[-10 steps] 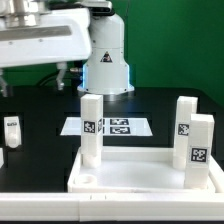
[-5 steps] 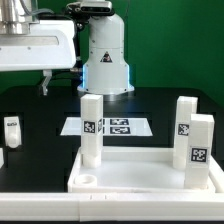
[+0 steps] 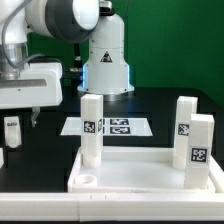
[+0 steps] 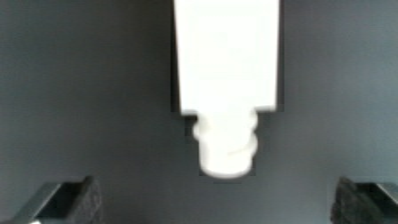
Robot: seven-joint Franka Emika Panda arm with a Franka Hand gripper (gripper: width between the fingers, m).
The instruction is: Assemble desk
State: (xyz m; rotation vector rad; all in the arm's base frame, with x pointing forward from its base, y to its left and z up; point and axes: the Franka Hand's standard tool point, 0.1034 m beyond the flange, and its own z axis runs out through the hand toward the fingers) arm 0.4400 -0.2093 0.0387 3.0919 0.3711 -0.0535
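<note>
Three legs (image 3: 92, 128) already standing in panel (image 3: 140, 172); fourth leg (image 4: 226, 60) lying loose under pincer (image 4: 217, 202), jaws wide apart, empty.

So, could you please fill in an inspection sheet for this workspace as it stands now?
Surface: black table, marker board lying flat on it.
Job's things: panel with three legs standing upright; fourth leg lying loose at the exterior view's left.
Clutter: nothing seen.
Grippers: tool open, holding nothing, above the loose leg.
Cables: grey one along the robot arm, dark ones behind the robot base.
Surroundings: green backdrop, robot base behind.
</note>
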